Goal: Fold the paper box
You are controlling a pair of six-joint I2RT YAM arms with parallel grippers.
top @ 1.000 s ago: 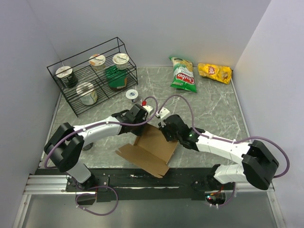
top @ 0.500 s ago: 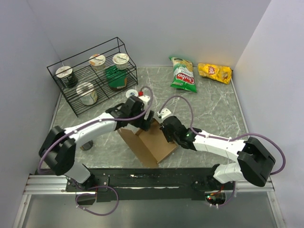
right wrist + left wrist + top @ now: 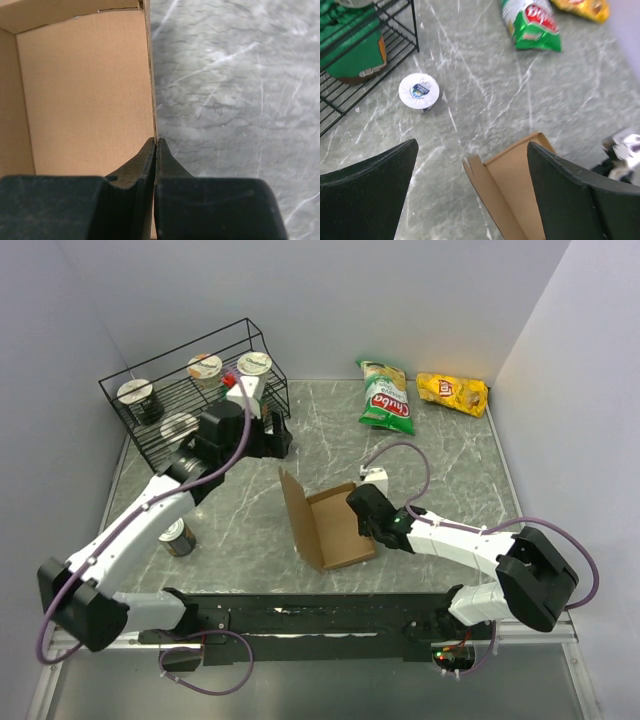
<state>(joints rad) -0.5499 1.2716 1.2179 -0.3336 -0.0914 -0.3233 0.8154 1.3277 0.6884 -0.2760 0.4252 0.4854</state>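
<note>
The paper box (image 3: 335, 530) is a brown cardboard sheet lying mid-table, its left flap (image 3: 295, 508) standing upright. In the left wrist view the box (image 3: 517, 192) lies below and apart from my left gripper (image 3: 472, 145), whose black fingers (image 3: 372, 192) are spread wide with nothing between them. In the top view my left gripper (image 3: 280, 437) hangs raised near the wire rack. My right gripper (image 3: 360, 522) is at the box's right side. In the right wrist view it (image 3: 155, 142) is pinched shut on the thin right edge of the box (image 3: 85, 95).
A black wire rack (image 3: 160, 445) with cups and a green pack stands at the back left. A white lidded cup (image 3: 419, 91) sits beside it. A small can (image 3: 177, 537) stands by the left arm. Green (image 3: 385, 398) and yellow (image 3: 452, 392) chip bags lie at the back right.
My left gripper let go of the box's back left corner, opened wide and rose back toward the rack. The flap went from lying flat to standing. My right gripper closed on the right edge.
</note>
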